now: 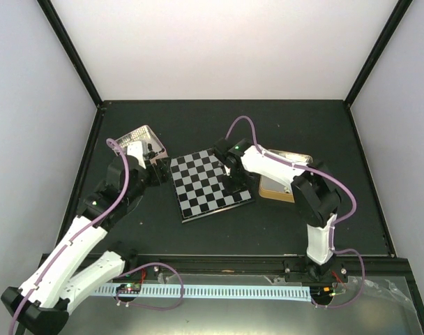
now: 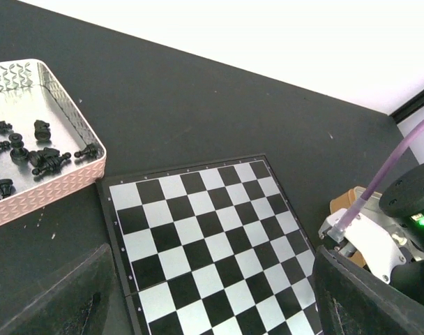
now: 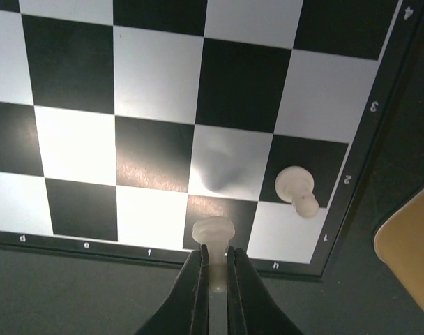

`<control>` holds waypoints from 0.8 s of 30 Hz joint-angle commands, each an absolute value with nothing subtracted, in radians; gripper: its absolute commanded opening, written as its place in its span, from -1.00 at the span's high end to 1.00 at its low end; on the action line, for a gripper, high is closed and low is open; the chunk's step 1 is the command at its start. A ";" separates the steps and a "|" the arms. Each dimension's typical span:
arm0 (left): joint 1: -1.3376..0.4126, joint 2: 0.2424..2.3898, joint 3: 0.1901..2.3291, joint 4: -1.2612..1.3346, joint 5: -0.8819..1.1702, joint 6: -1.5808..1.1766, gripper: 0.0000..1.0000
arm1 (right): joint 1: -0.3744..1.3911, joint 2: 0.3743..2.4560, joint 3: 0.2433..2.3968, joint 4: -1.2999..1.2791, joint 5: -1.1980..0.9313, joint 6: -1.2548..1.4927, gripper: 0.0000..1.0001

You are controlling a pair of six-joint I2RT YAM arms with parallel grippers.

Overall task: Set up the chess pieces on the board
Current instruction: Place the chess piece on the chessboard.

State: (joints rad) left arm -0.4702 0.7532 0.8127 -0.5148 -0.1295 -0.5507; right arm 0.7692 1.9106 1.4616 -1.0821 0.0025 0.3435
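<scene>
The board (image 1: 210,183) lies at the table's middle, also seen in the left wrist view (image 2: 212,244) and the right wrist view (image 3: 156,105). My right gripper (image 3: 215,269) is shut on a cream-white chess piece (image 3: 213,234), held just above the board's near edge by the black g square. A second white piece (image 3: 296,189) stands on the black h2 square. My left gripper (image 1: 155,166) hovers between the tray and the board's left edge, its fingers (image 2: 369,293) wide apart and empty. Black pieces (image 2: 44,157) lie in the pinkish tray (image 2: 51,185).
The tan box (image 1: 280,183) sits right of the board, under my right arm; its corner shows in the right wrist view (image 3: 407,244). The pinkish tray (image 1: 139,139) sits at the board's upper left. White walls edge the table.
</scene>
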 commanded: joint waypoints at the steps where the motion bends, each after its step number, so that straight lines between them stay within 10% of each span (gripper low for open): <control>1: -0.462 0.766 0.789 -0.490 -0.143 -0.534 -0.58 | 0.775 1.957 1.511 -1.121 0.039 0.317 0.92; 24: -0.456 0.802 0.765 -0.463 -0.093 -0.552 -0.55 | 0.776 2.058 1.584 -1.117 0.061 0.297 0.69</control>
